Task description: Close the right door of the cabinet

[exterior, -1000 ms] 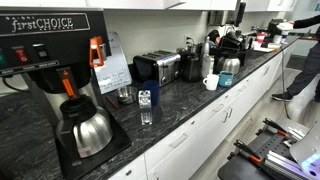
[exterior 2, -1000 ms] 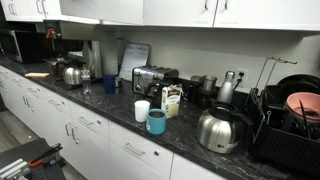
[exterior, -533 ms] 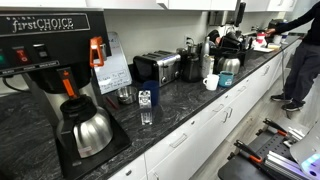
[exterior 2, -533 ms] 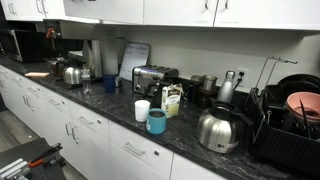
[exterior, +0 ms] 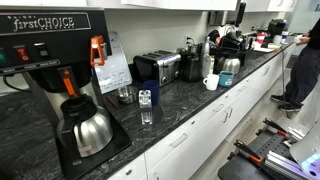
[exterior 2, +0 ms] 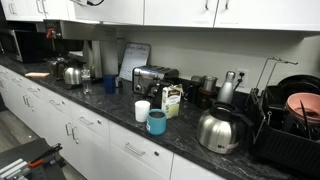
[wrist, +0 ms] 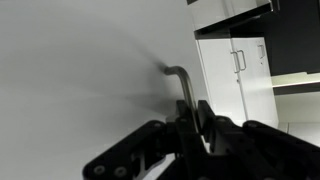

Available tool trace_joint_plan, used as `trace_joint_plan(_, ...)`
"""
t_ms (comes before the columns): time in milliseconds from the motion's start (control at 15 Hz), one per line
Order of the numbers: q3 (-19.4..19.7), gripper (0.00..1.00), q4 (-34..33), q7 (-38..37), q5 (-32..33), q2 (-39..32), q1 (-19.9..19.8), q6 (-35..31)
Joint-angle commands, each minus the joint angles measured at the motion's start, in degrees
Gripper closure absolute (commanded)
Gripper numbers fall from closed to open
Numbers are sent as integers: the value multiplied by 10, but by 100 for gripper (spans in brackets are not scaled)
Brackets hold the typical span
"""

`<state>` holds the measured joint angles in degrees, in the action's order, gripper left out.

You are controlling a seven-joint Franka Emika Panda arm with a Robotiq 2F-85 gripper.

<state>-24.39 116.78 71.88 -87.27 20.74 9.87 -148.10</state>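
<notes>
Meeting the handle (wrist: pixel 181 78), the gripper (wrist: pixel 197 115) swings the door along (person (exterior: pixel 305 70) has shifted).

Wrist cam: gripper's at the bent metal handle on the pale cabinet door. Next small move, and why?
Probably a short push swinging the pale cabinet door toward its frame. The gripper sits at the bent metal handle, though whether it is clamped is unclear. The door's edge seems to stand clear of the white cupboards behind, so it looks open.
</notes>
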Motion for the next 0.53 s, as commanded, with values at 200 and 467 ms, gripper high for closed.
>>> trace_joint_plan(200,-32,96,-90,48,5,-105,17,-129)
trace_joint_plan(467,-63,96,-132,95,40,-158,23,-204)
